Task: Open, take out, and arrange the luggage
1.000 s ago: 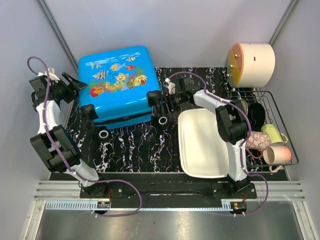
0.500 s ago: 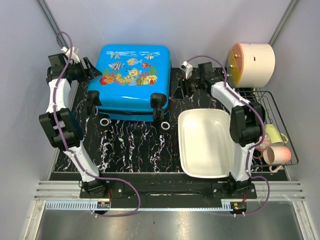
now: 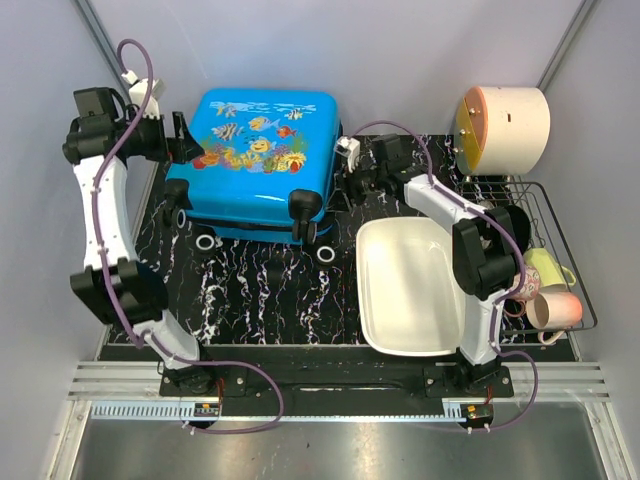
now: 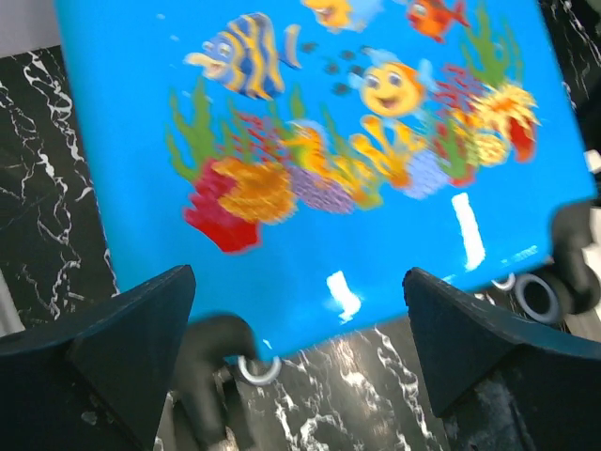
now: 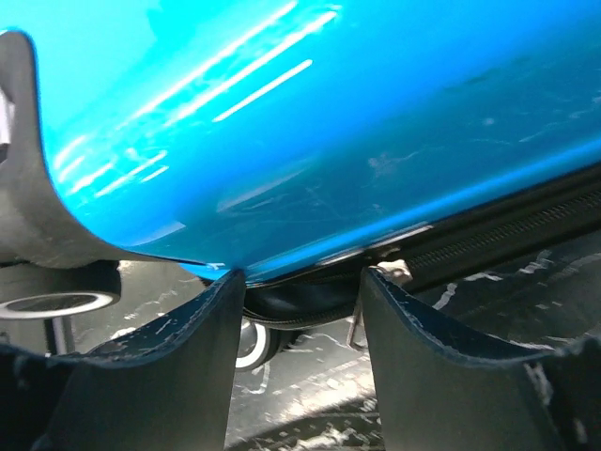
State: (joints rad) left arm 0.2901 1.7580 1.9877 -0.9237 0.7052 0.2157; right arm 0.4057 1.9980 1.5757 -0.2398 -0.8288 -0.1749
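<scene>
The luggage is a bright blue hard-shell suitcase with a cartoon fish print, lying flat and closed at the back of the black marbled mat, wheels toward me. My left gripper hovers at its left edge, jaws open wide. In the left wrist view the luggage fills the frame beyond the left gripper, with nothing between the fingers. My right gripper is at the luggage's right side. In the right wrist view the right gripper stands open, fingertips against the lower rim of the blue shell, the black zip seam in the gap.
A white rectangular basin lies on the mat at the right. A wire rack with mugs stands at the far right, a cream drum-shaped thing behind it. Grey walls close in on the left, back and right.
The luggage has slid back and to the right and turned squarer to the table. My left gripper has opened wider at its left edge. My right gripper has come left against its right side.
</scene>
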